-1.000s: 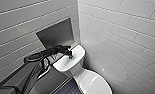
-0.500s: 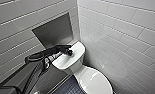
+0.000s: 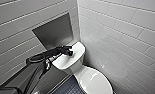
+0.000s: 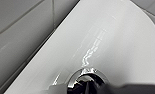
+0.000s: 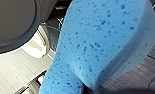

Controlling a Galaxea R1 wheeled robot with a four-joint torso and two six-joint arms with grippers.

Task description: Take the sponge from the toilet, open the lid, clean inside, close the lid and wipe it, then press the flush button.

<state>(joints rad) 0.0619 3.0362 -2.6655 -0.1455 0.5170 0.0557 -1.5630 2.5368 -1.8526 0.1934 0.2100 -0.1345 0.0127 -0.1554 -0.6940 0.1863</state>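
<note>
The white toilet [image 3: 79,65] stands in a tiled corner with its lid [image 3: 95,81] down over the bowl. My left arm reaches in over the flat tank top, and the left gripper [image 3: 69,51] sits shut at the middle of it. In the left wrist view the flush button [image 4: 86,79], dark with a chrome ring, lies right under the gripper's tip on the glossy tank top [image 4: 110,37]. In the right wrist view the bright blue sponge [image 5: 100,45] looms large and close, held in my right gripper, away from the toilet.
A grey metal panel [image 3: 54,31] is set into the tiled wall behind the tank. White tiled walls [image 3: 123,32] close in at the back and the right. Dark patterned floor [image 3: 68,88] lies left of the bowl.
</note>
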